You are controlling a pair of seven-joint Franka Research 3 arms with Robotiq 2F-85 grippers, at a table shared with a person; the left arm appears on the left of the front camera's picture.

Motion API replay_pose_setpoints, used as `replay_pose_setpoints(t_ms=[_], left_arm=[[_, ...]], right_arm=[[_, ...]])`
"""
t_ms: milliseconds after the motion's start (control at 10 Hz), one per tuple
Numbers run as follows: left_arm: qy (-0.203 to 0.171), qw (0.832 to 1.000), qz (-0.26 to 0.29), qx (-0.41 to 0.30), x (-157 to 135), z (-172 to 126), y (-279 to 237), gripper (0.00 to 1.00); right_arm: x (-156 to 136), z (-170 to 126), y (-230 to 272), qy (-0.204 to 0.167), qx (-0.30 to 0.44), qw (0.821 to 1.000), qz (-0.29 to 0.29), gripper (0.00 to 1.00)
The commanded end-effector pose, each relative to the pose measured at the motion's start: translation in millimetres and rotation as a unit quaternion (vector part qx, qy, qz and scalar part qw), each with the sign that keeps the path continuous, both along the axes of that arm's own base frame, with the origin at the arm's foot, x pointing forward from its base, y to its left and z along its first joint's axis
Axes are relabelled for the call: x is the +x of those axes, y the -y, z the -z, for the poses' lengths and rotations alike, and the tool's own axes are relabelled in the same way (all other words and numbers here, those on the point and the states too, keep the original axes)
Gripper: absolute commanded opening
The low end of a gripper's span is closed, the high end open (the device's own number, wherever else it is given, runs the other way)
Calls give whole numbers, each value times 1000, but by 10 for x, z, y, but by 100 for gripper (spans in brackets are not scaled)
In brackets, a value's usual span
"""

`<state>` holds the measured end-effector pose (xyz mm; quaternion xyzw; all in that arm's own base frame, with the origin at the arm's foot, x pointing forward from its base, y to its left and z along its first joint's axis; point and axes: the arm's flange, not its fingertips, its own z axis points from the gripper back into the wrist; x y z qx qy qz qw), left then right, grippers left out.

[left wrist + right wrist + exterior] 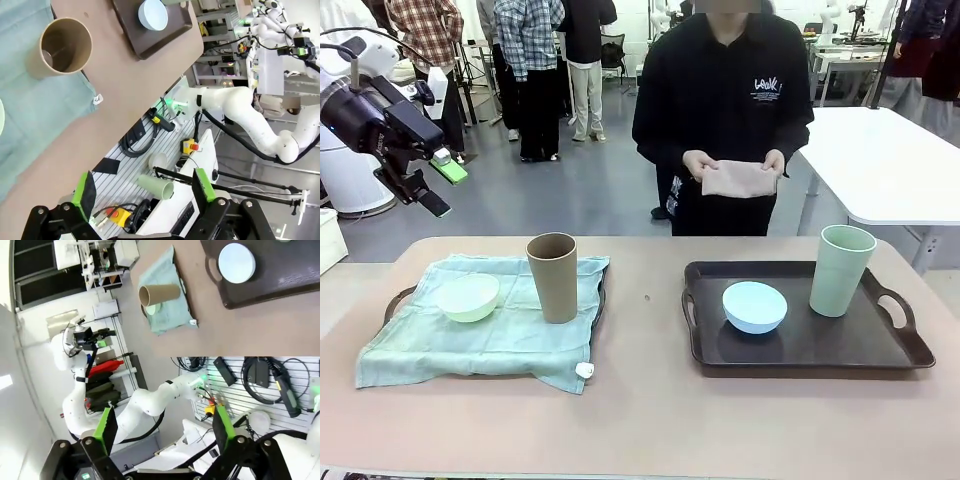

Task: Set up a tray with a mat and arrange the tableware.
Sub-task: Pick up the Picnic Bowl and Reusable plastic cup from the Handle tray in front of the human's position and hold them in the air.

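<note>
table [640,420]: 1, tan, carries both trays.
trays: 2, dark, with handles. Left tray [398,298] is mostly under the mat, one handle showing. Right tray [800,345] is uncovered.
cloths: 2. Teal mat [470,345] is draped over the left tray, front edge spilling onto the table. Pink cloth [738,178] is folded and held in both of the person's hands [700,165] at the far side.
grippers: 2. Left gripper [442,188] [143,187] is raised at far left, fingers apart, nothing between them, well apart from the tableware. Right gripper [165,424] has its fingers spread wide and is empty.
cups: 2, upright. Brown cup [553,277] is on the mat. Green cup [841,270] is at the right tray's far right.
bowls: 2. Green bowl [468,297] is on the mat, left of the brown cup. Blue bowl [754,306] is on the right tray, near the green cup, not touching.
tag [584,370]: 1, white, at the mat's front right corner.
</note>
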<state>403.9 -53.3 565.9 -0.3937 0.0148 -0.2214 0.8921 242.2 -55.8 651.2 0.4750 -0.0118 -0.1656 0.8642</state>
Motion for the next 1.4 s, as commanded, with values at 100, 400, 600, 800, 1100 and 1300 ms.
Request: replay_pose_setpoints(t_ms=[100, 400, 600, 800, 1100, 1300], left_arm=[[-13, 997, -2, -77, 125, 148, -183, 100], [-33, 973, -29, -228, 261, 552, -526, 100], [-69, 947, 6, -313, 188, 775, -619, 100], [-94, 931, 4, -353, 21, 844, -649, 100], [-82, 939, 7, -334, 78, 868, -629, 100], [-98, 938, 2, -333, 31, 894, -626, 100]], right_arm=[[466, 433, 458, -3, 80, 992, -98, 100], [927, 1016, 823, 1, 134, 965, -226, 100], [1028, 1171, 808, 5, 161, 957, -241, 100], [1014, 1160, 792, 22, 191, 949, -249, 100], [1051, 1267, 754, 9, 177, 953, -247, 100], [1051, 1267, 754, 9, 177, 953, -247, 100]])
